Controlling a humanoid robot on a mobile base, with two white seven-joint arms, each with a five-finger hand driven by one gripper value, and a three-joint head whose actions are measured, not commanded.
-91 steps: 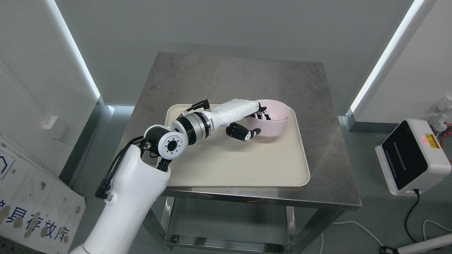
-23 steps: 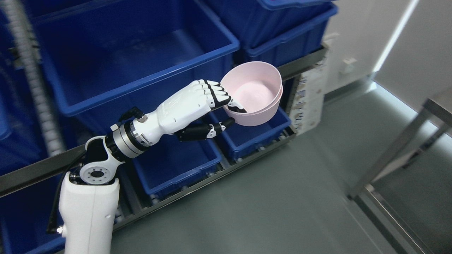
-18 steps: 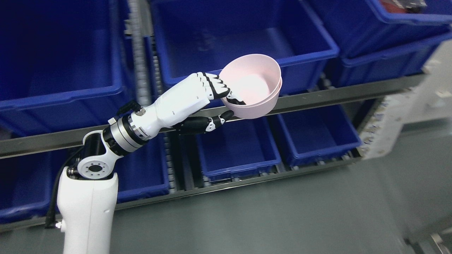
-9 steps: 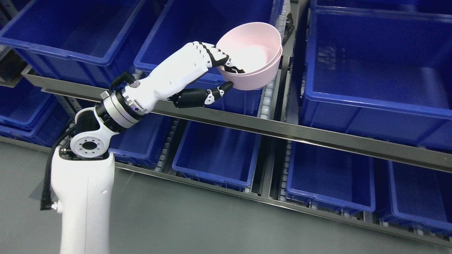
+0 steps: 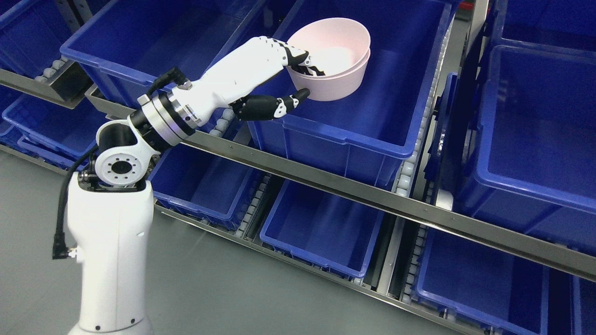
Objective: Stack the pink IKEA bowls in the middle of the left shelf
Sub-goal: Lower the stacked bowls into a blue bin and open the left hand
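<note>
Head view: left robot hand (image 5: 298, 77) pinches the near-left rim of two nested pale pink plastic bowls (image 5: 333, 65), fingers inside, thumb outside, held above the big blue plastic bin (image 5: 372, 135) on the middle shelf. Likely light, stiff, slick; a rim grip suits, though the inner bowl may slip.

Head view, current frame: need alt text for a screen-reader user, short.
The robot's left hand holds stacked pink bowls by the rim, fingers inside and thumb outside, above a large blue bin on a steel shelf rail. More blue bins sit to either side and on the lower level; the right arm is not in view.
</note>
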